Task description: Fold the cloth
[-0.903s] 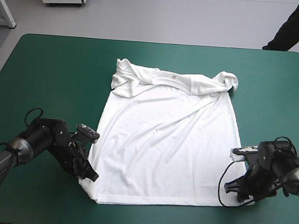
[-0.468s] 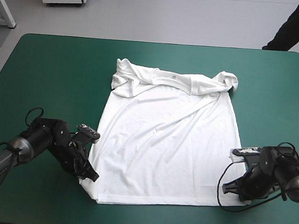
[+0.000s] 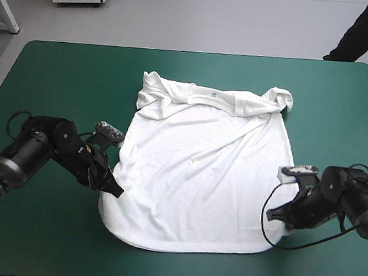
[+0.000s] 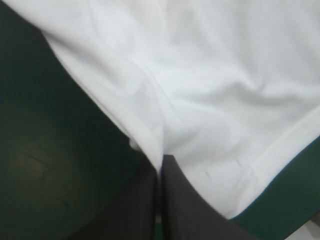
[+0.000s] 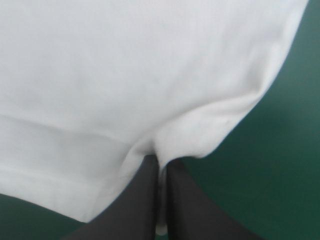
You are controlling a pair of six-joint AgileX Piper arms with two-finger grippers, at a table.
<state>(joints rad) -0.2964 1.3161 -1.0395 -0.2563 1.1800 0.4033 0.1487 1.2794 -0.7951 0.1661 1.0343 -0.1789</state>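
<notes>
The table [image 3: 60, 67] has rounded corners and a teal-green cover over its whole top. 1 white T-shirt [image 3: 200, 172] lies on it, spread mostly flat near the middle, with the collar toward the far edge and the hem toward the near edge. Its 2 short sleeves are bunched in crumpled folds beside the collar. A few long creases run slantwise across the body. The hem's 2 corners are drawn up off the cover, and the hem between them bows toward the near edge. The cover shows on all 4 sides of the shirt.

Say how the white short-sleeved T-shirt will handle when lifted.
Likely floppy: the white short-sleeved T-shirt creases into soft folds at the left gripper and right gripper. Probably light, since thin pinches hold it. Its hem may sag between them.
</notes>
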